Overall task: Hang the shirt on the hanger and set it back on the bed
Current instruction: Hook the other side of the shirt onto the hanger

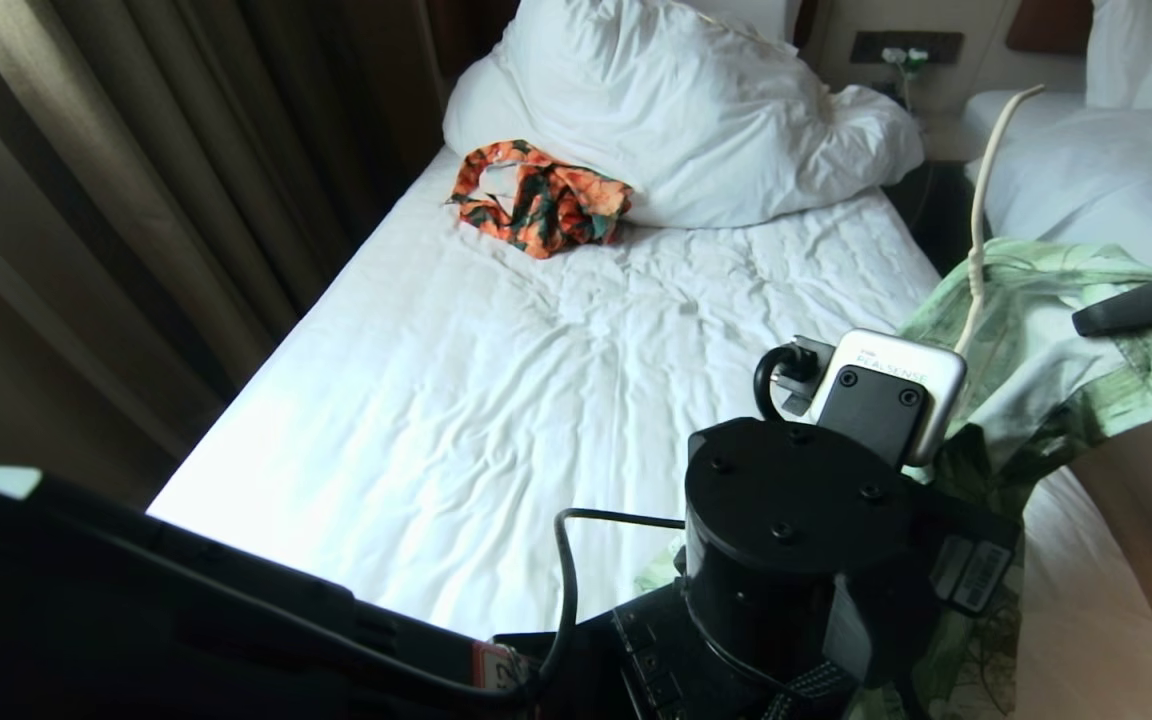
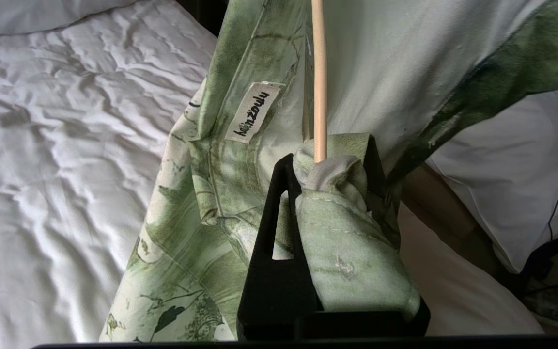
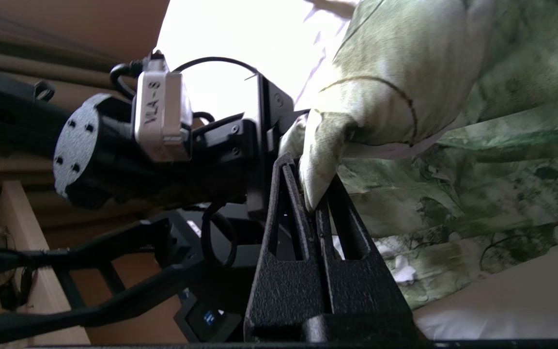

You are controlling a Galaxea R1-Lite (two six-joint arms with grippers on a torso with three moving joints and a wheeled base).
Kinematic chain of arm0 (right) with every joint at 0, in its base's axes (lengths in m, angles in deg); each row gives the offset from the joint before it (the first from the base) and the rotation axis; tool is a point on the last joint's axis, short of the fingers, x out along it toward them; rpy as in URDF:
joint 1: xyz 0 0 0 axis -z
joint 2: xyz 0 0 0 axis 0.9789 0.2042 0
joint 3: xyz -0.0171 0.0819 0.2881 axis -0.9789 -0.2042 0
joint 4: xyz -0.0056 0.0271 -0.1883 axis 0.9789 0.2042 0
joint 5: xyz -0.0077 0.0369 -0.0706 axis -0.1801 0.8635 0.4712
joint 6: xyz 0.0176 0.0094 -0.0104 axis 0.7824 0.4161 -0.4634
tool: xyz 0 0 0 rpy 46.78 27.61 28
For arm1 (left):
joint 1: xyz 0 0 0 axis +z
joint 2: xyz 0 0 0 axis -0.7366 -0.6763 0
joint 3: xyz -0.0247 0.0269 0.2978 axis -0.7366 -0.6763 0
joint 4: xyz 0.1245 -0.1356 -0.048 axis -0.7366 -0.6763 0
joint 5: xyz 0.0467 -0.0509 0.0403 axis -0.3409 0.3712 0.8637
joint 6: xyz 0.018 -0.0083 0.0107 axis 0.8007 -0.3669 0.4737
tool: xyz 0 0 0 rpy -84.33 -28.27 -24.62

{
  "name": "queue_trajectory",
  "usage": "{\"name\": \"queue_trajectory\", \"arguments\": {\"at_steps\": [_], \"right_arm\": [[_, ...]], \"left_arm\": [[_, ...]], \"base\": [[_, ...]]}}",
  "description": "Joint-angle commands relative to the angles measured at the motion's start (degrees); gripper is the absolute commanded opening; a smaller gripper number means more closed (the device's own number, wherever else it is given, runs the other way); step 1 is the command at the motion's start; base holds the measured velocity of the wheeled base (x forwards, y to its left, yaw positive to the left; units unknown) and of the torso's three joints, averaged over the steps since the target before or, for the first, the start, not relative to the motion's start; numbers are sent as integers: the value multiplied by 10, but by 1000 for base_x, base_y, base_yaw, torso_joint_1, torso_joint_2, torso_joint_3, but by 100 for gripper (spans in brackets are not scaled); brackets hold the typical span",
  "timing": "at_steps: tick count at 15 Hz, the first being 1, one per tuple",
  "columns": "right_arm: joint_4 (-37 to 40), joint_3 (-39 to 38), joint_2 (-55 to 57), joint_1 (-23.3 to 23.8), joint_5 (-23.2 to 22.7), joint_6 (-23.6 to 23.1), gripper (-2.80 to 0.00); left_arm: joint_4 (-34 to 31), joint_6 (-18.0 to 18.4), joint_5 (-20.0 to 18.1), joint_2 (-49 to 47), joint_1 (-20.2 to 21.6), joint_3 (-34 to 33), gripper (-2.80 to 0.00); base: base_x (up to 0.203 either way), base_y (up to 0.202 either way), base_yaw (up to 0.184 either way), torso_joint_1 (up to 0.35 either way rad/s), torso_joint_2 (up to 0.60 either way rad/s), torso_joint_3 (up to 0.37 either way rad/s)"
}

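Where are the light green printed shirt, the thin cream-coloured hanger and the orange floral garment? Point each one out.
light green printed shirt (image 2: 187, 242): left wrist view, hanging front panel.
thin cream-coloured hanger (image 2: 319, 87): left wrist view, straight rod above the bunched fabric.
orange floral garment (image 1: 546, 205): head view, middle of the crumpled heap.

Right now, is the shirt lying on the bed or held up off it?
Held up. The shirt hangs bunched beside the bed, gripped by the left pincer together with the hanger, and by the right pincer.
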Motion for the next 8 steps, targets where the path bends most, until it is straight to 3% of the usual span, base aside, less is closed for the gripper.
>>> {"name": "queue_trajectory", "arguments": {"at_steps": [1, 8], "right_arm": [[5, -17, -37, -20, -2, 1, -280], [7, -42, -64, -33, 6, -11, -280]], "left_arm": [[18, -2, 4, -2, 0, 1, -280], [17, 4, 8, 44, 13, 19, -280]], "base": [[0, 0, 0, 0, 0, 0], [0, 0, 0, 0, 0, 0]]}}
